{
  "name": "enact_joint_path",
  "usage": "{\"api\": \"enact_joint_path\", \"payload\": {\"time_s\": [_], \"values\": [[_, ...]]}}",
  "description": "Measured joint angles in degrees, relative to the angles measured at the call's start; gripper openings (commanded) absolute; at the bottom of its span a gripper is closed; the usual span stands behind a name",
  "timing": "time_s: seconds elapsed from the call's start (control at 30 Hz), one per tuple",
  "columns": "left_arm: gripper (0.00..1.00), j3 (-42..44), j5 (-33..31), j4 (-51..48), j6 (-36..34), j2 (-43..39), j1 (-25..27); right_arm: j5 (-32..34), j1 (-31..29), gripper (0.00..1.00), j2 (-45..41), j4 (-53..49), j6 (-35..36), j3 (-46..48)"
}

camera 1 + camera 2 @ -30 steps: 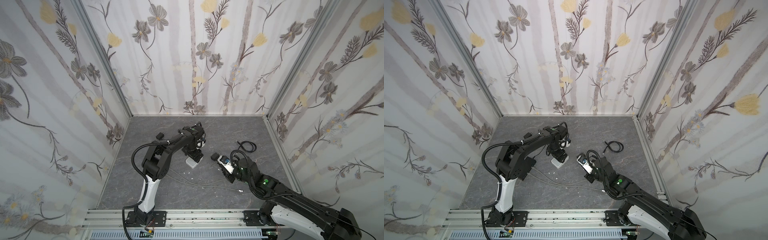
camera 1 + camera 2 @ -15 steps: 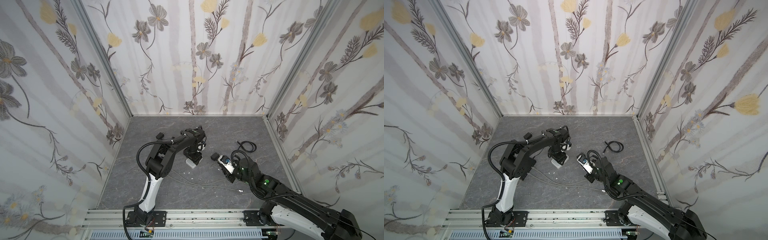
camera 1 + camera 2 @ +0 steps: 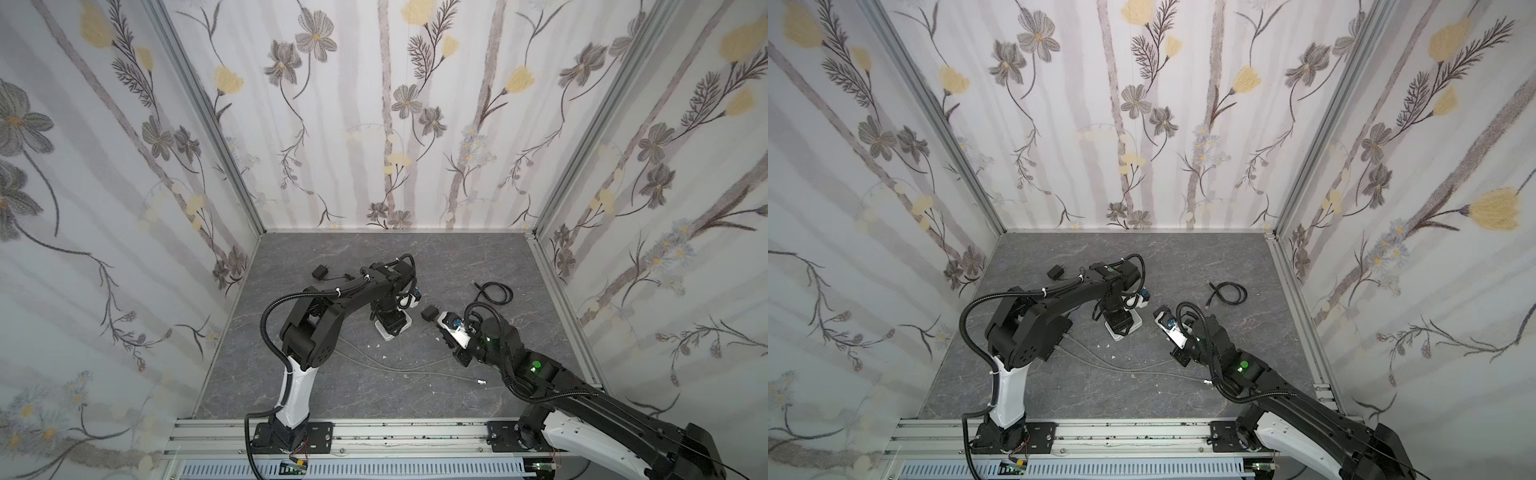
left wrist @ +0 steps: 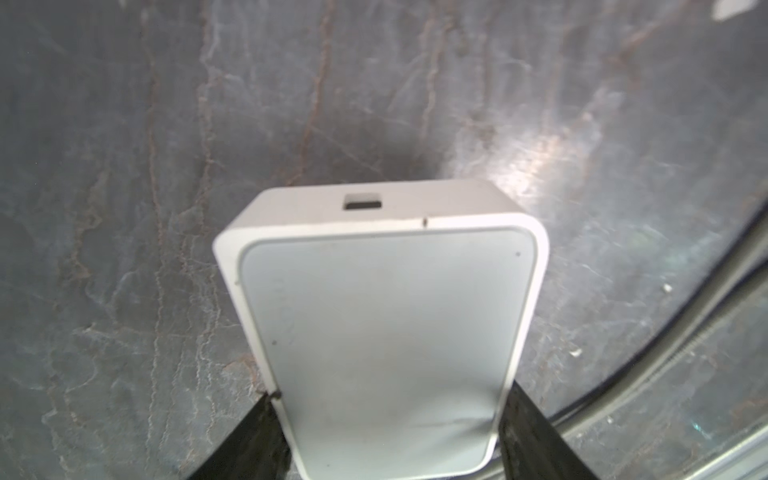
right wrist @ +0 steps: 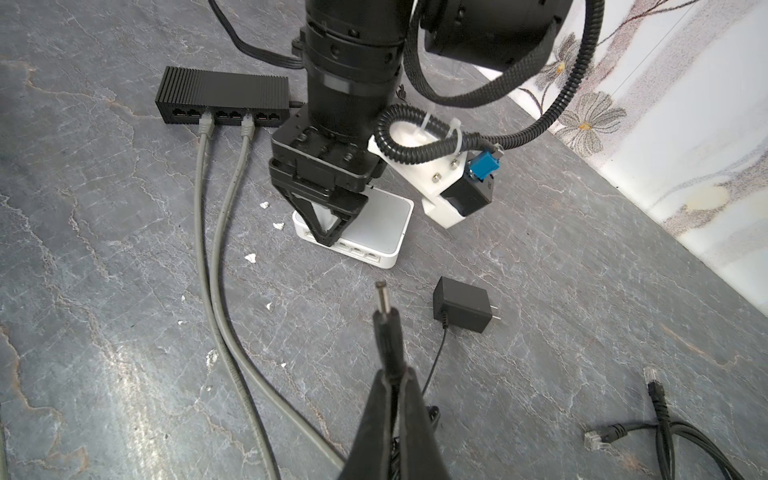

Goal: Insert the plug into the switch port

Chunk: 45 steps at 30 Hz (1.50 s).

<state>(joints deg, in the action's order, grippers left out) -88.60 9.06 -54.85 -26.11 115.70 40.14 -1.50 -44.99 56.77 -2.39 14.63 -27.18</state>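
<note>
I brace the white switch (image 4: 386, 316) in my clamped left end effector (image 4: 390, 399), while my right end effector (image 5: 395, 386) pinches the barrel plug (image 5: 384, 316); next I should align it with the power port (image 4: 362, 203).

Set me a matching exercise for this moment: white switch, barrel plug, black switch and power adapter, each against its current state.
Things:
1. white switch
2. barrel plug
3. black switch
4. power adapter

States:
A. two grey cables plugged into it
B. lying on the table, no fingers on it
C. clamped at its sides by the fingers of the left gripper
D. pinched in the fingers of the right gripper

Pairs: 1-C; 2-D; 3-A; 4-B
</note>
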Motion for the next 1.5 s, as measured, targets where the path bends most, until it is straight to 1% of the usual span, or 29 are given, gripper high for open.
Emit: {"api": "enact_joint_path", "payload": {"time_s": [0.23, 0.43, 0.5, 0.57, 0.7, 0.8, 0.9, 1.07, 1.17, 1.23, 1.33, 1.4, 1.5], "values": [[0.58, 10.2, 1.7, 3.2, -12.8, -6.0, 2.8, 0.0, 0.1, 0.0, -0.5, 0.2, 0.9, 0.6], [0.59, 13.9, 1.5, 5.4, -19.5, -7.7, 2.8, 0.0, 0.3, 0.0, -1.7, 1.4, 1.0, 2.3], [0.59, 14.4, 1.5, 5.4, -21.1, -7.8, 3.0, 1.1, 1.0, 0.0, -2.4, 2.2, 0.8, 2.5], [0.59, 14.7, 1.2, 5.7, -22.1, -7.8, 3.0, 2.5, 2.7, 0.0, -3.0, 3.4, 0.4, 2.5], [0.59, 15.0, -0.9, 7.4, -23.2, -7.6, 2.9, 3.6, 9.3, 0.0, -3.1, 5.6, -0.1, 1.5], [0.59, 15.0, -1.5, 8.8, -23.9, -7.1, 2.8, 3.3, 13.6, 0.0, -0.2, 7.5, 0.0, -1.7], [0.6, 14.5, -2.0, 8.8, -25.1, -6.4, 2.7, 3.2, 16.6, 0.0, 4.1, 7.6, 1.8, -7.8], [0.69, 13.0, -4.0, 8.3, -27.7, -5.3, 2.8, 2.6, 17.6, 0.0, 9.6, 7.8, 5.2, -18.2], [0.75, 12.4, -5.4, 8.6, -29.1, -4.8, 2.8, 0.5, 17.5, 0.0, 12.0, 8.1, 6.0, -20.2], [0.79, 12.1, -6.5, 9.0, -29.7, -4.4, 2.8, -1.0, 17.1, 0.0, 13.2, 7.7, 6.0, -19.6], [0.87, 12.6, -8.5, 11.2, -30.6, -3.9, 2.6, -2.9, 16.5, 0.0, 13.6, 7.6, 5.9, -16.1], [1.0, 13.0, -9.1, 12.1, -30.9, -3.9, 2.6, -4.0, 16.4, 0.0, 13.0, 7.7, 5.3, -12.4], [1.0, 13.1, -10.2, 13.5, -31.2, -4.0, 2.5, -4.8, 16.2, 0.0, 12.0, 7.4, 4.4, -8.2]]}}
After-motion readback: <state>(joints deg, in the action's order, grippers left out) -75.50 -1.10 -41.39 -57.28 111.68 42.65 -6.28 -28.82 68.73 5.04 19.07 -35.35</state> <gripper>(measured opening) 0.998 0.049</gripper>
